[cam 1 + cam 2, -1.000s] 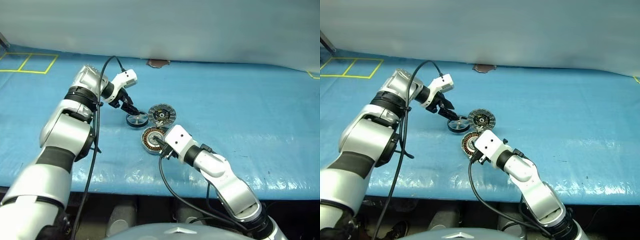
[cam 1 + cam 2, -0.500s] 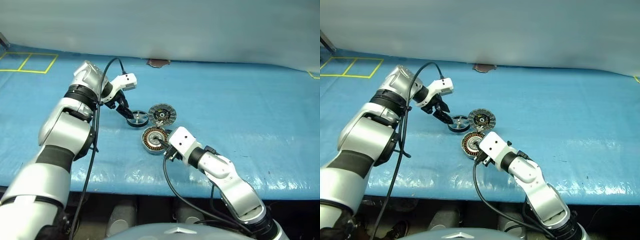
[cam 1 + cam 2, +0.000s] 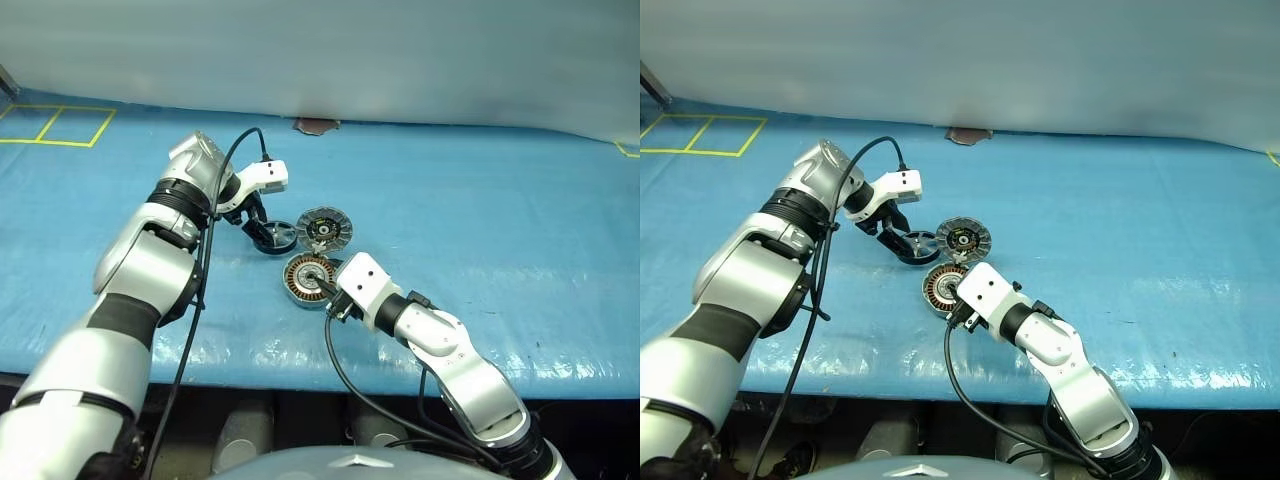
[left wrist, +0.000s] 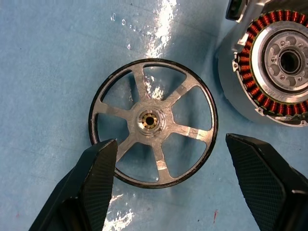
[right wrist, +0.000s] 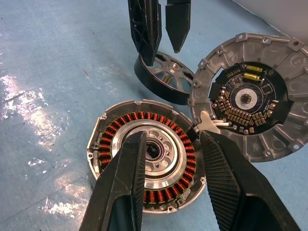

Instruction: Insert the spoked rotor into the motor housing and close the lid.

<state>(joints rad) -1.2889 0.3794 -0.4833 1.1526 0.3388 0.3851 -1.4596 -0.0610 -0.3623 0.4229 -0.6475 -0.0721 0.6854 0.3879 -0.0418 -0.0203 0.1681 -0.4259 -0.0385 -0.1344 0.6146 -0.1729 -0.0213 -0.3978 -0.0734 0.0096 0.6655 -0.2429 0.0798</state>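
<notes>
The left hand (image 4: 163, 185), fingers spread wide, straddled the flat, dark-rimmed, silver-spoked rotor (image 4: 153, 122) lying on the blue table (image 3: 480, 220). The right hand (image 5: 168, 187), partly open, bracketed the round copper-wound motor housing (image 5: 144, 166) without gripping; its grey ribbed lid (image 5: 250, 96) lay open just beyond.

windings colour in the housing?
Coppery red-orange windings ringing the motor housing centre; the right wrist view shows it best.
</notes>
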